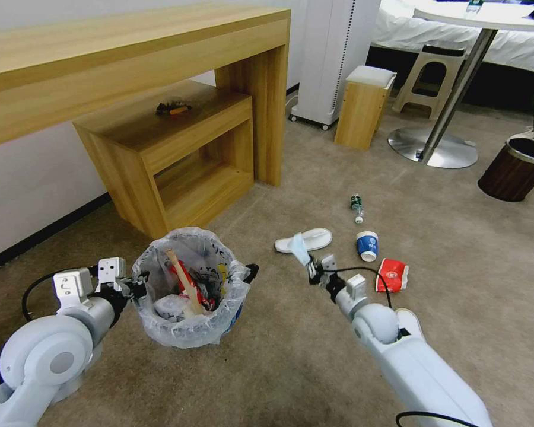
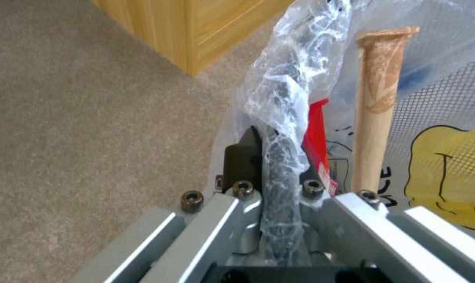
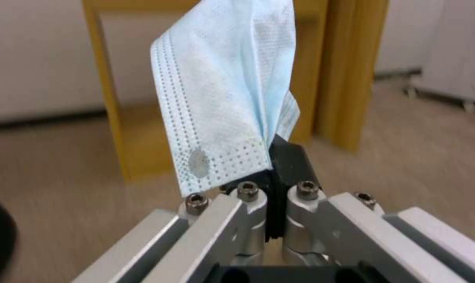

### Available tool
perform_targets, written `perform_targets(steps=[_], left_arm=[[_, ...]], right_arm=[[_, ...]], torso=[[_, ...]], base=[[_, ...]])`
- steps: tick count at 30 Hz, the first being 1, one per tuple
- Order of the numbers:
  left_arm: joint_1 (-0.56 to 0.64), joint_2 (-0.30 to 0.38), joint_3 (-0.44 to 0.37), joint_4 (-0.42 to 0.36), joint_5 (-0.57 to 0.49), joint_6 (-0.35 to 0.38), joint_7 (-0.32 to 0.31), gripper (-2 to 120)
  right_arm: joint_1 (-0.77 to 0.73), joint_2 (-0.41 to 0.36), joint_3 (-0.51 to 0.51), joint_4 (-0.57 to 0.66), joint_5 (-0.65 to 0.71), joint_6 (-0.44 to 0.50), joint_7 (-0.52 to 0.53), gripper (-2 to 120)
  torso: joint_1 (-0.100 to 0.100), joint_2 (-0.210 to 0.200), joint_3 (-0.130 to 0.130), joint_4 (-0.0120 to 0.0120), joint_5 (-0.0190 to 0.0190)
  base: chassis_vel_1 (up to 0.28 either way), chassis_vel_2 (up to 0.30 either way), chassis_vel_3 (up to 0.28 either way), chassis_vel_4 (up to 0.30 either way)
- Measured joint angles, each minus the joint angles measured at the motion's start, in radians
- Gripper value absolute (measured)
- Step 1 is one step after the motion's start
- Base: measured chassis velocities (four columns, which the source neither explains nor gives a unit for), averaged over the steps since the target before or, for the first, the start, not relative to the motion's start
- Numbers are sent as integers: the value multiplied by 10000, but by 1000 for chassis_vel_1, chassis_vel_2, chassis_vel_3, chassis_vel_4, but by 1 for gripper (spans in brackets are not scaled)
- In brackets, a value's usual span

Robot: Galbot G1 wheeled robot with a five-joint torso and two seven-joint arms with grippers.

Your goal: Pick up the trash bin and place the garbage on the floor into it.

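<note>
Trash bin (image 1: 190,290): small round bin lined with a crinkled clear-white plastic bag, standing on the beige carpet floor (image 1: 291,367) at near left, just in front of the low wooden shelf unit (image 1: 172,154). Contents seen from above: a wooden stick (image 1: 184,281), red wrapper pieces, a white crumpled item, dark scraps.

Left gripper (image 1: 137,290): at the bin's left rim, jaws closed on the rim and its bag lining; the left wrist view shows the dark rim wrapped in plastic (image 2: 282,129) pinched between the jaws, with the stick (image 2: 376,110) and a yellow cartoon print on the bag just beyond.

Right gripper (image 1: 313,270): right of the bin and apart from it, jaws closed on a light blue face mask (image 1: 300,248) that sticks up from them; the right wrist view shows the pleated mask (image 3: 224,102) clamped at its lower edge.

Garbage on the floor, to the right of the bin:
- white slipper (image 1: 305,239), just beyond the mask;
- blue paper cup (image 1: 367,245), on its side;
- red paper cup (image 1: 392,275), flattened, near the blue one;
- small bottle (image 1: 356,207), farther off.

Far items: wooden worktop (image 1: 101,53) above the shelf unit, small wooden stool (image 1: 364,105), round table base (image 1: 433,147), brown bin (image 1: 513,169) at far right.
</note>
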Motion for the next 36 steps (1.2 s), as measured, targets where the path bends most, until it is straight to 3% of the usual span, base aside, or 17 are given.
perform_targets(steps=[6, 13, 21, 36], left_arm=[[5, 17, 171, -83, -118, 61, -5, 0], [-131, 364, 373, -296, -707, 311, -41, 0], [-319, 598, 548, -484, -1537, 356, -156, 0], [-429, 677, 547, -487, -1638, 379, 23, 0]], right_arm=[[358, 155, -146, 227, 892, 991, -714, 0], [696, 173, -587, 764, 1814, 1947, -2289, 0], [1020, 248, -1228, 1438, 2108, 2059, -3239, 0], [1046, 342, -2519, 1330, 1459, 2056, -4184, 0]], torso=[[0, 0, 0, 0, -1], [0, 0, -1, -1, -2], [0, 0, -2, 0, -3], [0, -1, -1, 0, -2]], base=[[0, 0, 0, 0], [0, 0, 0, 0], [0, 0, 0, 0], [0, 0, 0, 0]])
